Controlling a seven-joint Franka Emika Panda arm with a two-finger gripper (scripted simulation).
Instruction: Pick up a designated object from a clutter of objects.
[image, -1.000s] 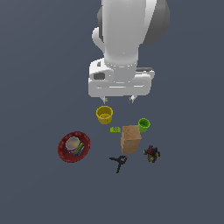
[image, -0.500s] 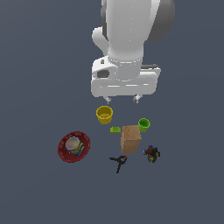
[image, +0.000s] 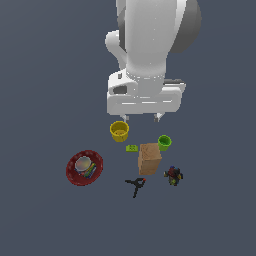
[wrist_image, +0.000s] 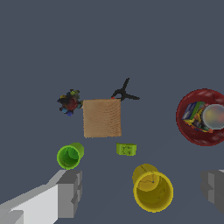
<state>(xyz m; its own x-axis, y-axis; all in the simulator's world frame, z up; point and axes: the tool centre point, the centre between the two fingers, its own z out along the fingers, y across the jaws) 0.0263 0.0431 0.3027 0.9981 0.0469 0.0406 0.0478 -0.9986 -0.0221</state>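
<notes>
Above gap between yellow and green cups — gripper (image: 141, 118) spread.

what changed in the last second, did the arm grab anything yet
Nothing grabbed. The arm shifted a little toward the exterior view's right, and the open gripper now hangs above the gap between the yellow cup and the green cup. The tan box and the other items lie where they were.

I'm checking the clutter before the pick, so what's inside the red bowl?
The red bowl holds a pale round object and a few small multicoloured pieces beside it. What those pieces are is too small to tell, and anything beneath them is hidden.
</notes>
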